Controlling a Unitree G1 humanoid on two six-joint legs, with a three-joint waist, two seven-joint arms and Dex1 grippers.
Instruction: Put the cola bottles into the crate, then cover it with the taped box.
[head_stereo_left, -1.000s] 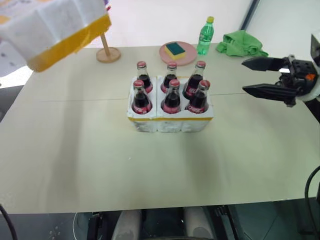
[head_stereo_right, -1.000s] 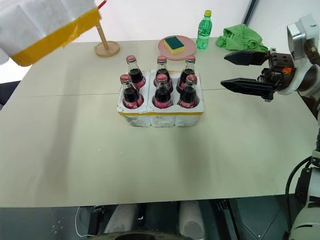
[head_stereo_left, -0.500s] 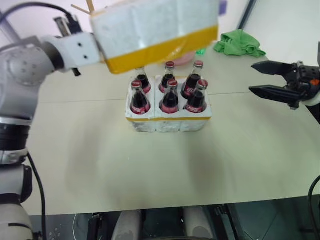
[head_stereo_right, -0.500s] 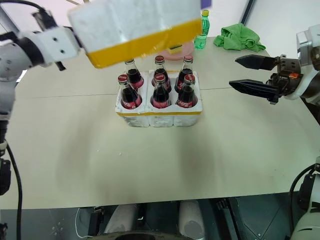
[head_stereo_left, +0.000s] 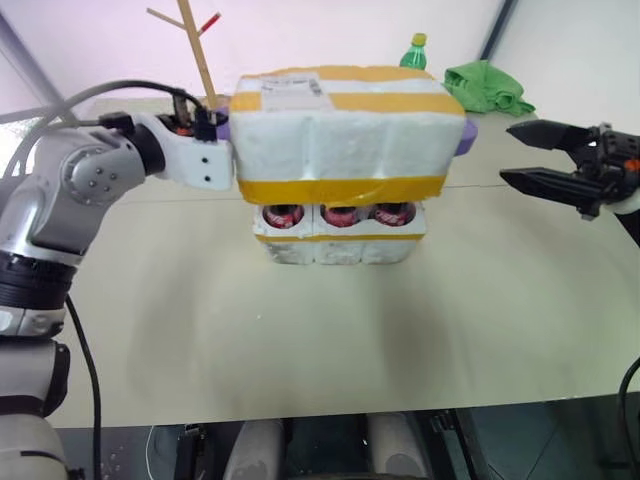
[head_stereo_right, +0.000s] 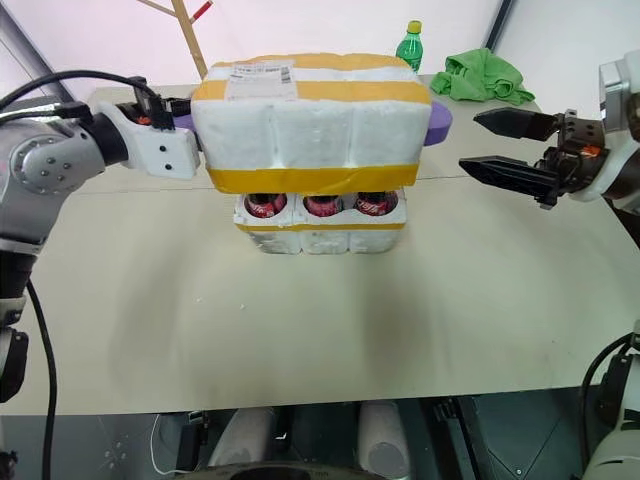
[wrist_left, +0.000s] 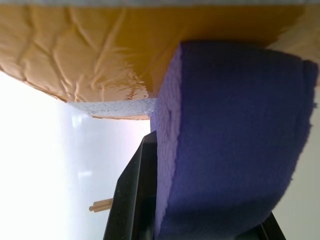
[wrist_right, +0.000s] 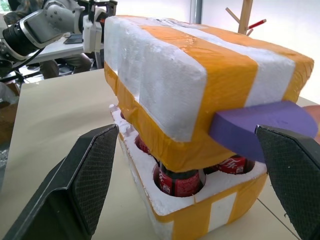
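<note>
Swung in from the left, the taped box (head_stereo_left: 340, 135) of grainy white foam now hangs level over the bottles (head_stereo_left: 338, 213) in the crate (head_stereo_left: 340, 245).

Left wrist view: left gripper (wrist_left: 195, 220) clamps a purple foam tab (wrist_left: 230, 135).

Right wrist view: right gripper (wrist_right: 195, 180) gapes wide, empty.

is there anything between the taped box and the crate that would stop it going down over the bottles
Nothing visible blocks it. The taped box, held by the left hand, hangs over the cola bottles seated in the crate. The open right hand waits off to the side.
</note>
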